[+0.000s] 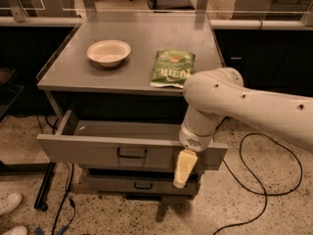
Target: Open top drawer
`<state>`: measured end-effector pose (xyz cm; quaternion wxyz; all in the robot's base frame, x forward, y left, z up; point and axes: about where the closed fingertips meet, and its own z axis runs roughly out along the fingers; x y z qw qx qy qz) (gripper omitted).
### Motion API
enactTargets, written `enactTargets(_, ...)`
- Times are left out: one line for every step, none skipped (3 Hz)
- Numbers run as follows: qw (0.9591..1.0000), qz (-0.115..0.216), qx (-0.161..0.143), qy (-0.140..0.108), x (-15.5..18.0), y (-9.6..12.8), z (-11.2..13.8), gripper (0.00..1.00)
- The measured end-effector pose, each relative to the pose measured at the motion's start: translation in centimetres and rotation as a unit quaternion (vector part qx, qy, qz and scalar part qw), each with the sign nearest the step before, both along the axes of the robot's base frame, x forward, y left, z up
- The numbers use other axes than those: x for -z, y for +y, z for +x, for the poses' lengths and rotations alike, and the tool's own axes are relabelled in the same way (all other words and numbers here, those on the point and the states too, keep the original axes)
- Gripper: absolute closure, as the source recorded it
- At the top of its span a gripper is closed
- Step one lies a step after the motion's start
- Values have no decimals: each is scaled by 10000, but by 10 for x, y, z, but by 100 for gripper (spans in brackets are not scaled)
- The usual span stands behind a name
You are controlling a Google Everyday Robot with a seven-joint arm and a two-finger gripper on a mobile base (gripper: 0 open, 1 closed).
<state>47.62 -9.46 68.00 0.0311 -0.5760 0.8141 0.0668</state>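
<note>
Fingers (pixel 187 163) wide open, the gripper (pixel 180 182) hangs at lower centre before the right part of the top drawer (pixel 88 151), which stands pulled out under the table (pixel 146 35). On the table lie a bag (pixel 172 68) and, further left, a bowl (pixel 108 52).

The grey metal table (pixel 146 33) carries a shallow cream bowl (pixel 108 52) toward its left. A green snack bag (pixel 172 67) lies flat near the front edge, right of the bowl and apart from it. The gripper (pixel 185 168) hangs below the tabletop, in front of the top drawer (pixel 88 148), toward its right end.
</note>
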Motion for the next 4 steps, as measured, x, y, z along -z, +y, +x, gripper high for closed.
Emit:
enactTargets(9996, -115, -67, 250, 12, -1, -13, 0)
enactTargets(9983, -174, -147, 545, 9, -11, -44, 0)
enactTargets(9970, -117, -99, 764, -8, -20, -76, 0)
enactTargets(9942, -80, -4, 1077, -37, -36, -128, 0)
